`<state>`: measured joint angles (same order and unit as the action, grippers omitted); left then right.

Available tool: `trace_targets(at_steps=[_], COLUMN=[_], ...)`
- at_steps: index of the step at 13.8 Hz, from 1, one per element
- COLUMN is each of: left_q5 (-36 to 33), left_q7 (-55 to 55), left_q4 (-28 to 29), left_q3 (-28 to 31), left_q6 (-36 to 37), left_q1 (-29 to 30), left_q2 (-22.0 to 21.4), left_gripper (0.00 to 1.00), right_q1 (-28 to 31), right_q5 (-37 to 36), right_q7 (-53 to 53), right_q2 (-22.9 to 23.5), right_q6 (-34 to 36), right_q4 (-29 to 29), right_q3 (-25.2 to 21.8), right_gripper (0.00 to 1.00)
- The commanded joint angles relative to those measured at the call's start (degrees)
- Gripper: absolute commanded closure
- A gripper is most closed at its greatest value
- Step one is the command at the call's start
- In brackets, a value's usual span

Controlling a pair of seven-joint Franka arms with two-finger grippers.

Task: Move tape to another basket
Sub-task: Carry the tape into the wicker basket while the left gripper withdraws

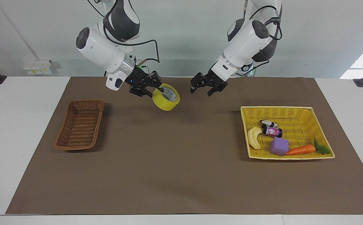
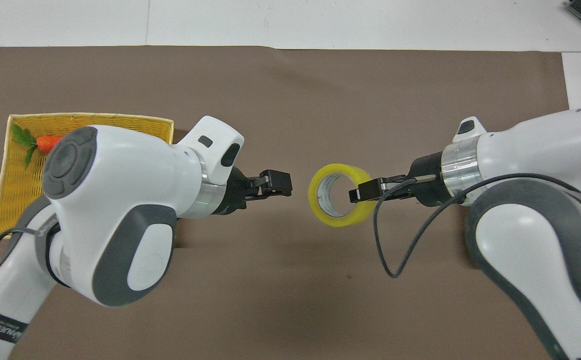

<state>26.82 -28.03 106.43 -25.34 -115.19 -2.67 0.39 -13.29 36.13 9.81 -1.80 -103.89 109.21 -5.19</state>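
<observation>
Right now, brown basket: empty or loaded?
Empty. The facing view shows only bare weave inside the brown basket. The tape hangs in the right hand, up in the air.

**Two white arms with grey joints and black grippers**

Both arms have glossy white rounded shells with dark grey panels at the joints and round grey end caps. A bright metal ring sits at each wrist, ahead of a white block with a small dark window. The left gripper (image 1: 204, 88) and the right gripper (image 1: 151, 87) are black and angular, with short black fingers (image 2: 276, 179). A thin black cable loops loosely along each forearm. A black band with white lettering wraps the left arm.
</observation>
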Motion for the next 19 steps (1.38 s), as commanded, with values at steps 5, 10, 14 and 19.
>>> trace_targets(at_steps=[5,10,14,19], left_q5=[-12.03,-14.95,-19.16,-25.12], left_q7=[0.6,10.16,20.26,25.74], left_q4=[-2.63,-5.79,-8.42,-15.44], left_q3=[-0.24,-0.24,0.64,2.58], left_q6=[9.28,10.15,15.06,23.93], left_q1=[9.95,14.87,18.39,20.6], left_q2=[-0.92,-0.74,-0.83,0.48], left_gripper=[0.0,0.0,0.0,0.0], right_q1=[21.52,30.69,35.78,35.96], right_q5=[1.65,-5.6,-5.81,-7.04], right_q7=[16.36,32.62,36.24,35.8], right_q2=[0.48,3.56,8.65,9.01], right_q6=[12.03,11.88,6.0,2.3], right_q4=[-1.28,-0.58,-1.11,0.21], right_q3=[-0.09,-0.26,-0.18,-0.26], right_gripper=[1.0,1.0,1.0,1.0])
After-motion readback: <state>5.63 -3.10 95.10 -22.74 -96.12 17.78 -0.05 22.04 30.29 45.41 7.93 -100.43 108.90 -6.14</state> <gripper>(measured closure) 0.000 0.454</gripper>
